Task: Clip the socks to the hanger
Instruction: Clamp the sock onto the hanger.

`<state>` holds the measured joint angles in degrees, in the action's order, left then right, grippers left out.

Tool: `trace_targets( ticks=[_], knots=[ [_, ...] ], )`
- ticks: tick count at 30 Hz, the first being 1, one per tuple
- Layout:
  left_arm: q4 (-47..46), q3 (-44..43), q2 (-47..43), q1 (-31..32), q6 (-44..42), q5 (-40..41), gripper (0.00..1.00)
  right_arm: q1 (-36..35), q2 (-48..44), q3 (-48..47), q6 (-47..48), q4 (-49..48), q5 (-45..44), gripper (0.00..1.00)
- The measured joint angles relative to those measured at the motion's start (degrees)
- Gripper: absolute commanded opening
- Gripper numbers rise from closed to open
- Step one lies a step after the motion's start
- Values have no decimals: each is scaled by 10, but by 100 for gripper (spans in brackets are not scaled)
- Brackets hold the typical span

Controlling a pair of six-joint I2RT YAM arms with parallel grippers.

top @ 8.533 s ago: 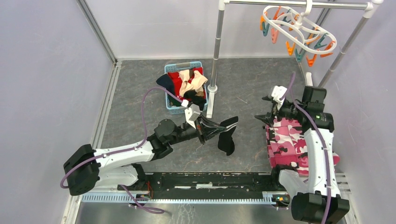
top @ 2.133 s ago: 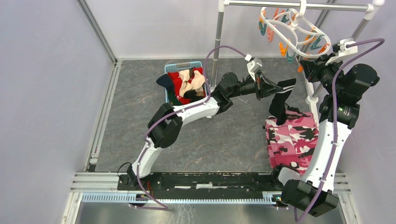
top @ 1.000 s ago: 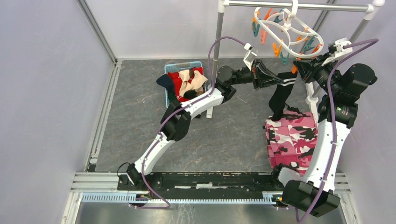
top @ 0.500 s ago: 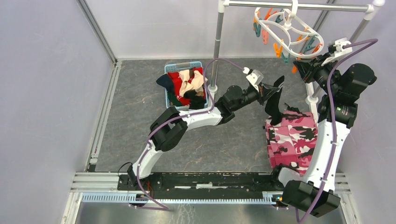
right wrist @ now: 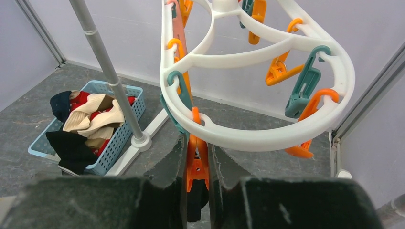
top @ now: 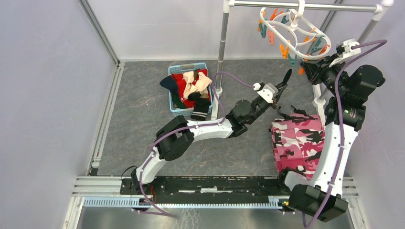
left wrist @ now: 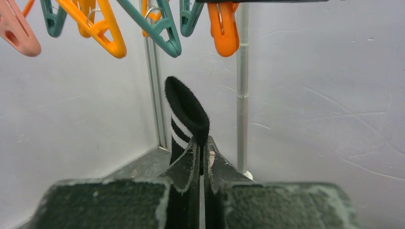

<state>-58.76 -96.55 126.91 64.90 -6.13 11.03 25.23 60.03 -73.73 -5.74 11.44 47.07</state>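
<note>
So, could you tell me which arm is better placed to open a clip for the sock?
Right. The right gripper clamps an orange clothespin on the hanger, while the left gripper is busy pinching the black sock, cuff up, below the hanger.

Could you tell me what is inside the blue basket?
The basket holds heaped socks: red, beige and dark, one dark sock draped over its rim. Anything beneath is covered.

Smooth, glossy white plastic on the hanger (right wrist: 286,136); same smooth plastic, orange, on the clothespin (right wrist: 197,167). Soft matt black knit, white-striped, on the sock (left wrist: 188,109). Dull brushed metal on the pole (left wrist: 242,71). Matt grey stone-look across the worktop (top: 143,95).
</note>
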Motion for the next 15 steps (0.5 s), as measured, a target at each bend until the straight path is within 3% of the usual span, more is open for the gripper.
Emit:
trace_targets(
  ticks=[15],
  knots=[
    [24, -88, 23, 17, -53, 19, 2, -3, 0, 1, -14, -2, -8, 12]
  ],
)
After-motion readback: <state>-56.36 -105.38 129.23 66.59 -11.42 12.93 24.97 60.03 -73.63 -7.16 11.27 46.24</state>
